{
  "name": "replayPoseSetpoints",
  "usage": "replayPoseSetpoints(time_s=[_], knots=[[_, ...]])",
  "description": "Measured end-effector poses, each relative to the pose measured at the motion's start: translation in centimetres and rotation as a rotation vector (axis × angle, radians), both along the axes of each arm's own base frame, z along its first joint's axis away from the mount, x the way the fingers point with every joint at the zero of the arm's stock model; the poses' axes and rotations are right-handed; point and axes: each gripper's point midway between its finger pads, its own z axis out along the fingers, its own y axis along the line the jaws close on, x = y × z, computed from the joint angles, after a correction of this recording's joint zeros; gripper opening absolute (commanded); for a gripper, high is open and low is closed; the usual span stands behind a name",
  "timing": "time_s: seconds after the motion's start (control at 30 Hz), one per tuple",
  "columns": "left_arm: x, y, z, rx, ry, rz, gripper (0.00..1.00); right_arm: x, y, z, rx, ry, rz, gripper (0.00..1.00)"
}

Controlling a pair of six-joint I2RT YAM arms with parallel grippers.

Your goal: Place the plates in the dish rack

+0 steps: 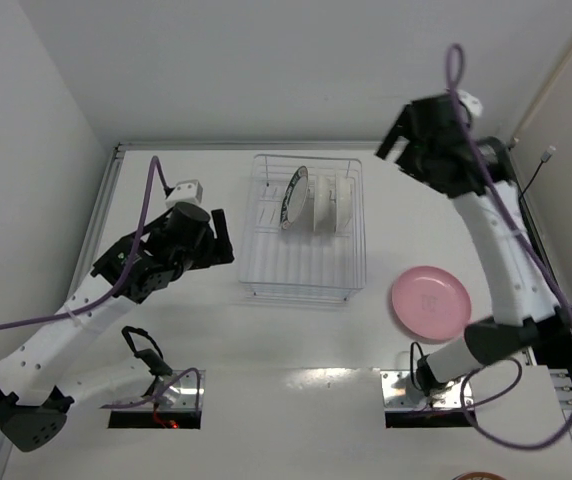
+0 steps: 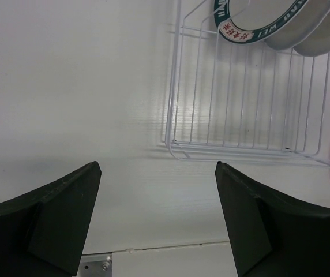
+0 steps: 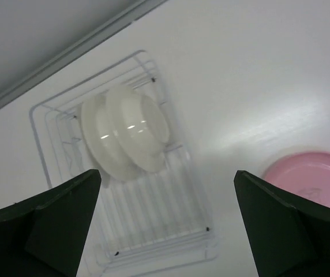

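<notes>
The white wire dish rack (image 1: 306,280) stands mid-table. Three plates stand upright in its far half: the teal-rimmed plate (image 1: 294,198) and, to its right, two white plates. Flat on the table to the right of the rack lies the pink plate (image 1: 430,302). My right gripper (image 1: 394,148) hangs high above the rack's far right corner, open and empty; its wrist view looks down on the rack (image 3: 159,231), the standing plates (image 3: 127,135) and the pink plate (image 3: 315,179). My left gripper (image 1: 224,240) is open and empty just left of the rack (image 2: 234,115).
The table's raised back edge (image 1: 236,146) runs behind the rack, and white walls close in the left and back. A cable (image 1: 536,175) hangs at the far right. Both arm bases (image 1: 156,400) sit at the near edge.
</notes>
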Motion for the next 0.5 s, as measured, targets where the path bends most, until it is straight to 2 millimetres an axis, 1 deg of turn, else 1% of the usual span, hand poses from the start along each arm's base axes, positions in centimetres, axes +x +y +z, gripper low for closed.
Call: replayPoseSetpoints(time_s=[0.03, 0.1, 0.17, 0.2, 0.27, 0.3, 0.37, 0.4, 0.43, 0.5], knots=[[0.1, -0.1, 0.0, 0.001, 0.002, -0.001, 0.79, -1.1, -2.6, 0.4, 0.014, -0.009, -0.045, 1.00], [0.2, -0.2, 0.0, 0.005, 0.004, -0.001, 0.79, -3.5, -6.6, -0.7, 0.041, 0.014, -0.113, 1.00], [0.4, -0.3, 0.1, 0.010, 0.006, -0.001, 0.79, -6.0, -8.9, -3.8, 0.062, 0.099, -0.156, 1.00], [0.6, -0.4, 0.1, 0.012, 0.007, 0.000, 0.79, -7.4, -10.0, -6.0, 0.073, 0.163, -0.180, 1.00], [0.9, -0.6, 0.1, 0.022, 0.011, 0.001, 0.79, -9.3, -11.2, -10.0, 0.090, 0.279, -0.214, 1.00], [1.1, -0.7, 0.0, 0.026, 0.013, 0.001, 0.79, -10.5, -11.8, -12.3, 0.099, 0.347, -0.233, 1.00], [1.4, -0.8, -0.2, 0.038, 0.022, 0.001, 0.79, -13.4, -12.9, -16.0, 0.121, 0.474, -0.283, 1.00], [1.5, -0.9, -0.3, 0.043, 0.026, 0.000, 0.79, -14.8, -13.4, -17.3, 0.131, 0.520, -0.310, 1.00], [1.6, -1.0, -0.5, 0.048, 0.030, -0.001, 0.79, -16.6, -13.9, -18.6, 0.147, 0.571, -0.344, 1.00], [1.8, -1.1, -0.7, 0.057, 0.038, -0.003, 0.81, -19.4, -14.7, -19.7, 0.171, 0.619, -0.405, 1.00]])
